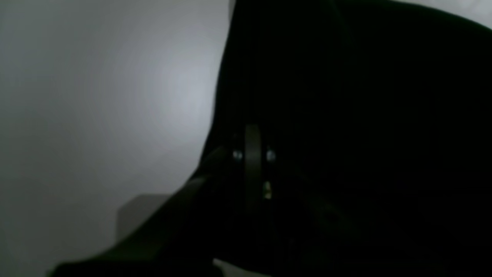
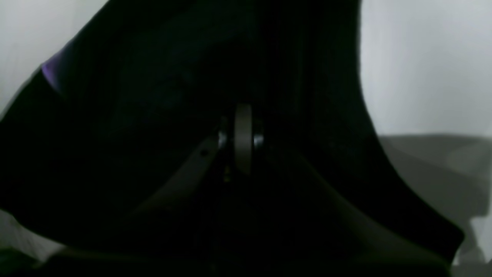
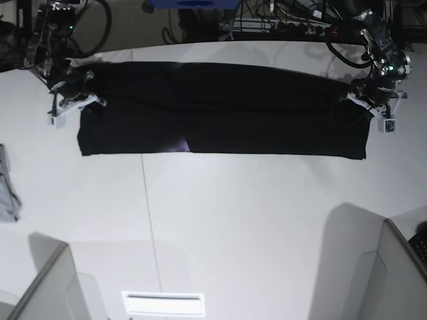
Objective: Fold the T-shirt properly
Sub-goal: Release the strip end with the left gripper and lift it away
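Base view: both arms' fingers [image 3: 79, 99] [image 3: 363, 100] pinched on the stretched black T-shirt [image 3: 220, 110] ends.

T-shirt [image 3: 220, 110] across the table's [image 3: 233, 220] far side, one tool [image 3: 75, 100] at each end [image 3: 369, 105].
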Motion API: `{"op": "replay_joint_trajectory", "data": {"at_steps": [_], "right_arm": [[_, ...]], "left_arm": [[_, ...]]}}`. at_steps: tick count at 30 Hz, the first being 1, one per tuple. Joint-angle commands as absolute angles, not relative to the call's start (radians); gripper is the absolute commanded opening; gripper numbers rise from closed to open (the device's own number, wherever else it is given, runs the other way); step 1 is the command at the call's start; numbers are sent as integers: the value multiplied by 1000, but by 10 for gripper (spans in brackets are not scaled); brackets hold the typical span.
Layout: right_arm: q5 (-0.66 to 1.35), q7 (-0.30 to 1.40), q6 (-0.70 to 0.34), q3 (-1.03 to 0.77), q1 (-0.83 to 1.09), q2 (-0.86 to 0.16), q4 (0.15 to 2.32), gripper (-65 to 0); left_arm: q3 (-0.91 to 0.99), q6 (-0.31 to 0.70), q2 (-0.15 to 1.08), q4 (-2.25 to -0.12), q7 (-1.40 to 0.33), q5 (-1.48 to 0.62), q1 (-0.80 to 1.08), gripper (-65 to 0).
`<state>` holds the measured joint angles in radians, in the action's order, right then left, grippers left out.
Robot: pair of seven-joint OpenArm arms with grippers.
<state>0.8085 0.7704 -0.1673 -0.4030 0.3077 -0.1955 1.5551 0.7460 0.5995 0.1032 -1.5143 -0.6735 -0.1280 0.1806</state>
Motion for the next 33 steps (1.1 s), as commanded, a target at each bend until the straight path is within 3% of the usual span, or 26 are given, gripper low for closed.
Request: {"op": "replay_joint_trajectory", "data": {"at_steps": [1, 9, 17, 20, 23, 29, 32, 33], "right_arm": [[806, 759, -151, -406, 295, -211, 1560, -650], [806, 757, -148, -406, 277, -211, 1587, -650], [808, 763, -148, -404, 283, -205, 1753, -650], [808, 763, -148, -404, 295, -205, 1808, -650], [808, 763, -148, -404, 298, -202, 1827, -650], [808, 763, -148, -404, 298, -202, 1817, -650], [808, 763, -148, -404, 298, -200, 1817, -650], [808, 763, -148, -404, 298, -200, 1817, -650]], "left_arm": [[745, 602, 110, -1520, -693, -117, 173, -650], [754, 602, 125, -1569, -693, -127, 174, -650], [862, 625, 117, -1824, -697, -142, 177, -650], [969, 698, 124, -1937, -852, -298, 176, -650], [1121, 698, 147, -1963, -1030, -507, 156, -650], [1142, 698, 177, -1922, -1020, -575, 173, -642], [1095, 698, 176, -1911, -998, -575, 193, -304], [1076, 698, 176, -1902, -995, -575, 193, -224]]}}
